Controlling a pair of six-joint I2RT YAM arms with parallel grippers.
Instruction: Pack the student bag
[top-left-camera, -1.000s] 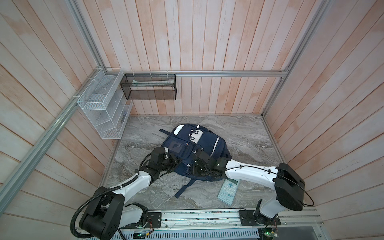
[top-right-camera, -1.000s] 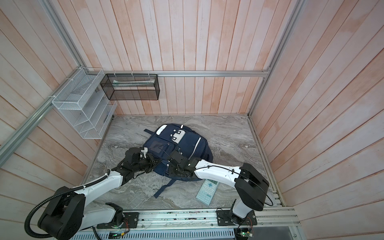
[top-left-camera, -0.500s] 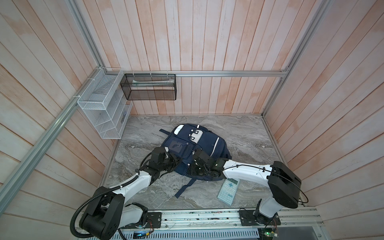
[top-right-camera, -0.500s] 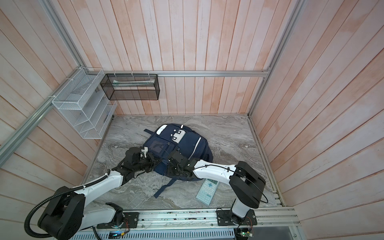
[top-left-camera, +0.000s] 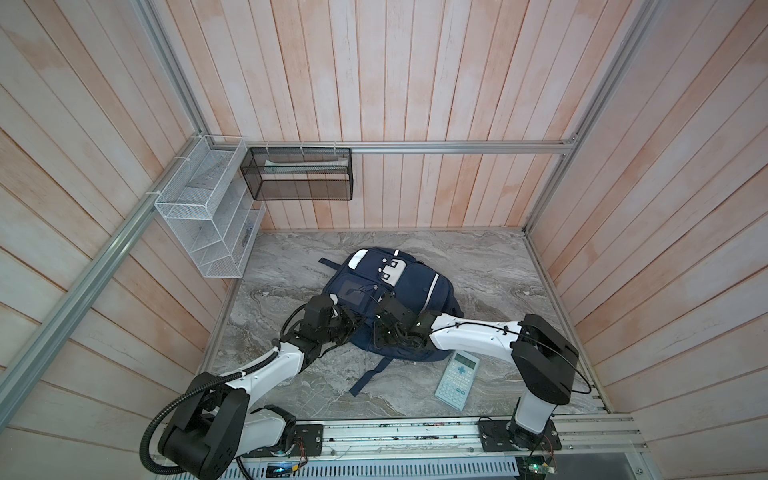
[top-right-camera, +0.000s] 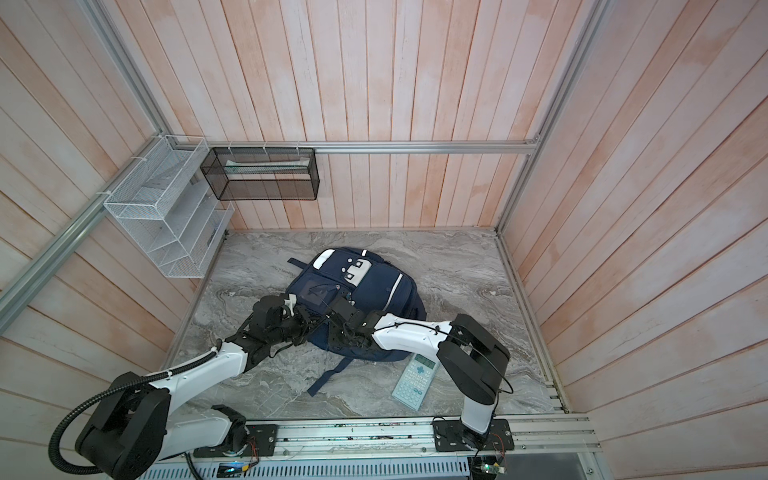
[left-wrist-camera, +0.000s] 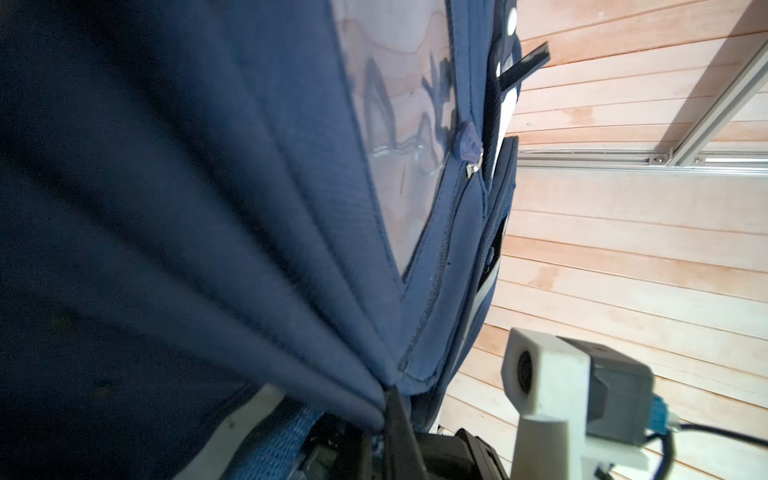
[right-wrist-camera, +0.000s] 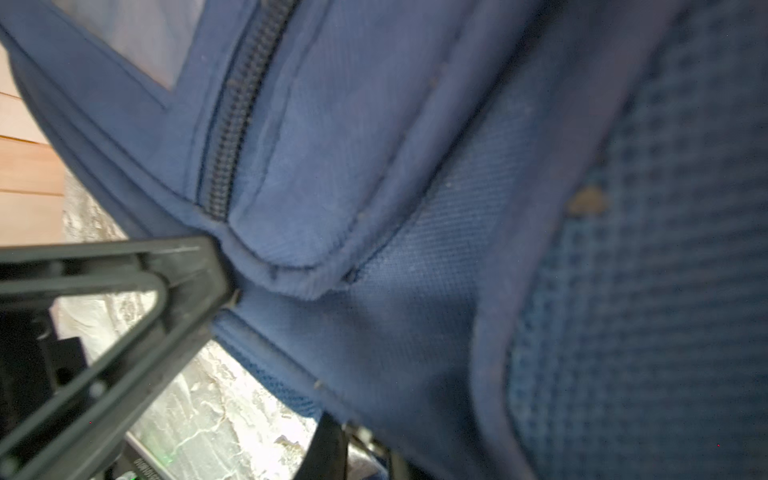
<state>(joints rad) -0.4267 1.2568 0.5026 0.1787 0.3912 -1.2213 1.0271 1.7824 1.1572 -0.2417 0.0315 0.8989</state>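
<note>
Nearest me, a calculator (top-left-camera: 456, 379) lies just off the near edge of the backpack (top-left-camera: 415, 286), likely next to go in. My left gripper (left-wrist-camera: 388, 401) is clamped on a pinch of the backpack's near side, folds fanning from my tips; I judge this steadies a pocket. My right gripper (top-left-camera: 381, 332) presses one finger (right-wrist-camera: 178, 274) at the pocket corner where a zip ends; it has not yet closed. The backpack lies front up, mid-table. Beyond it hang a white wire rack (top-left-camera: 199, 216) and a black mesh basket (top-left-camera: 297, 174).

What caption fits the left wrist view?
Left end effector pinches the student bag, gathering navy fabric into pleats.
</note>
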